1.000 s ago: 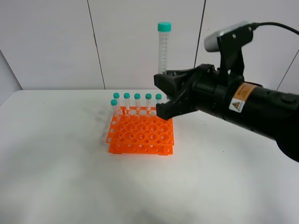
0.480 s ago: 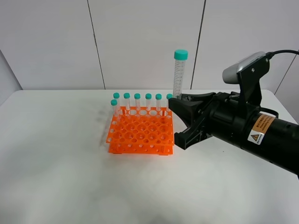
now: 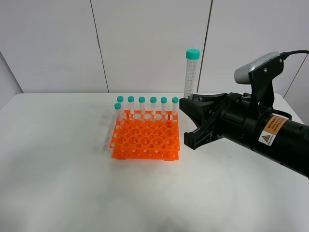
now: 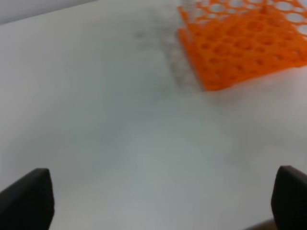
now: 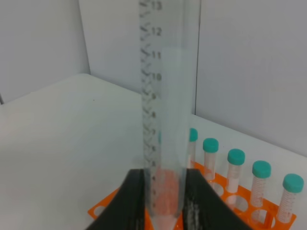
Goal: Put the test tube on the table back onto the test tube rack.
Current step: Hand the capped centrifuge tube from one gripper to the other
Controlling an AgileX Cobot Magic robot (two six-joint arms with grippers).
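Left wrist view first: the left gripper hangs over the bare matte-white table, jaws spread as wide as they go, nothing between them. In the exterior high view, moving right, we reach the test tube rack: bright orange plastic, two tiers, a grid of round holes, most of them free. Seven racked tubes stand in it, six along the back row and one just in front at the left end, all clear plastic with teal screw caps. Further right, the one that matters: the test tube is off the table, upright in the air just beside the rack's right rear corner, printed graduations up its side. The right gripper, matte black, is clamped on its lower end; the right wrist view shows the conical tip pinched between the fingers. Pickup looks done. What's left, I'd say, is lining up over a free hole, lowering and letting go.
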